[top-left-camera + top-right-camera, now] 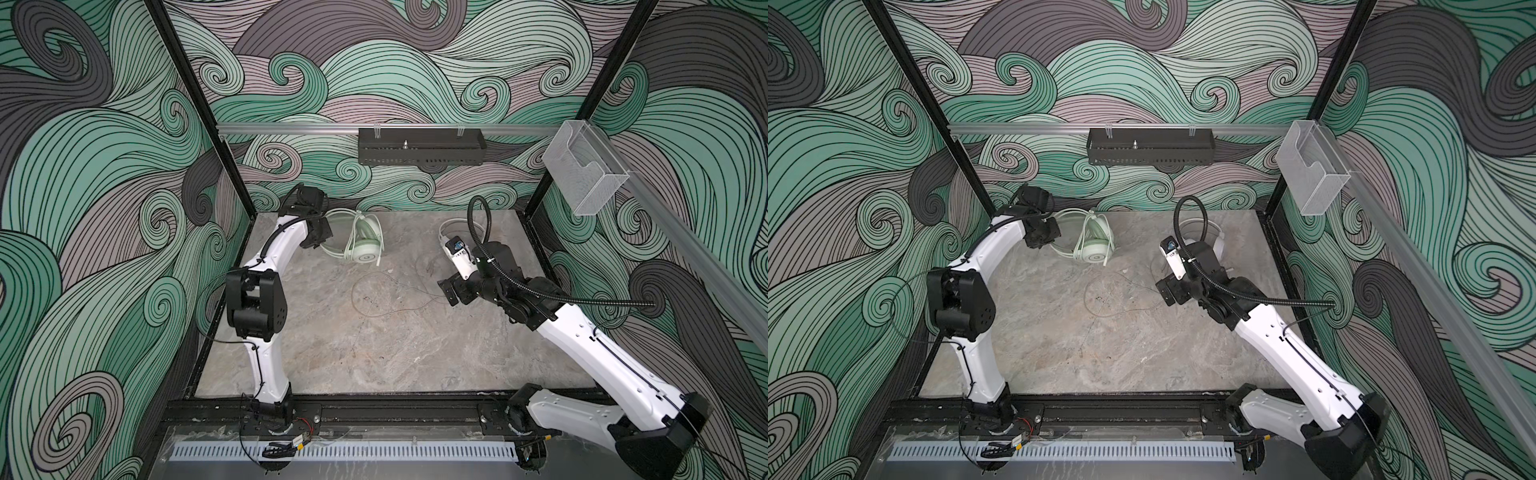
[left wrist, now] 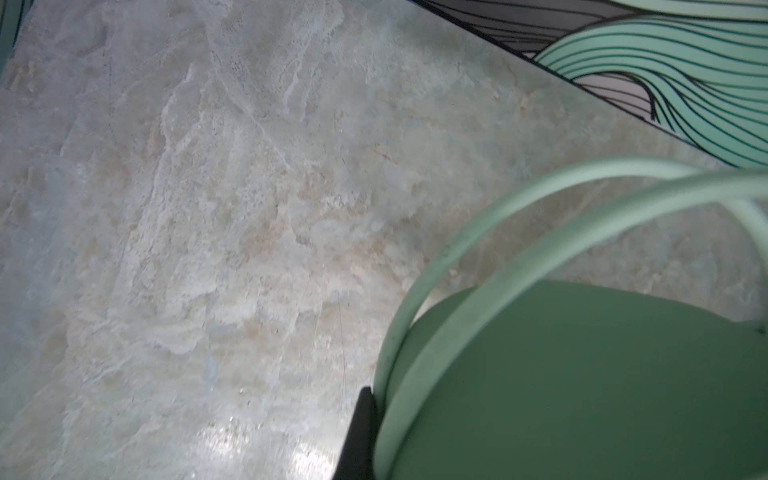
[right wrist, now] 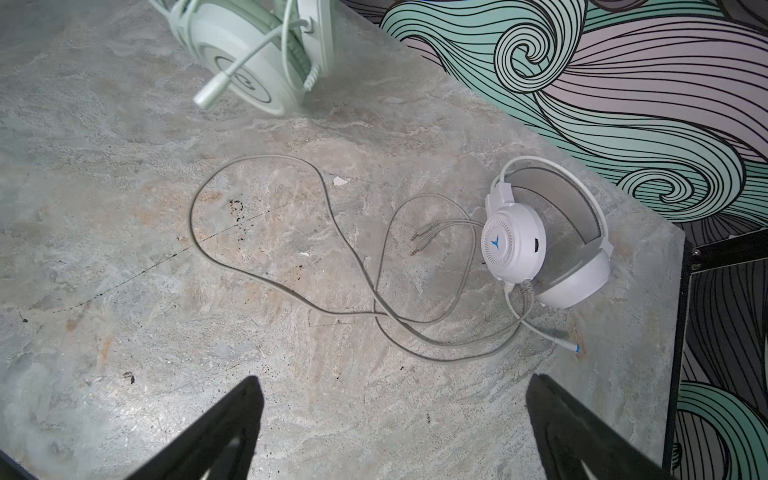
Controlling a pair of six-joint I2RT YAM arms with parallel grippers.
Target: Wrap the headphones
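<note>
Right gripper (image 3: 395,382) jaws spread, I judge, for white headset (image 3: 513,245) cable (image 3: 192,220); left gripper (image 1: 322,235) jaws pressed together at 11 o'clock.

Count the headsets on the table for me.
2. The green headset lies at the back, by the left gripper; the white headset sits back right, half hidden behind the right arm from above.
</note>
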